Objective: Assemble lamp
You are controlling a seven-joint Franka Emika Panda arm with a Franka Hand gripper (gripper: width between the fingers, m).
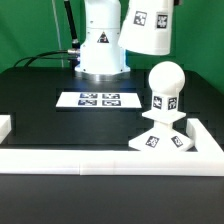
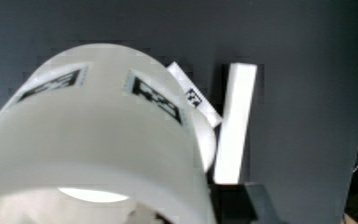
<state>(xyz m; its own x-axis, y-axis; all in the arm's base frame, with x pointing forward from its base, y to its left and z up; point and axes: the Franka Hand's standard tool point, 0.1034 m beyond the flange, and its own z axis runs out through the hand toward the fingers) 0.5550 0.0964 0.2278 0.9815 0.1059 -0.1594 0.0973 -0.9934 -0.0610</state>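
Exterior view shows one bulb upright on one base beside the white rail, one marker board behind, and one shade raised by the gripper, apparently clamped on it.

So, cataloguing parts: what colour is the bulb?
White, with black-and-white tags on the bulb; exterior view shows it best.

Exterior view: low, near the table's front edge, facing the robot body. Wrist view: close along the shade, downward. Both show the shade.
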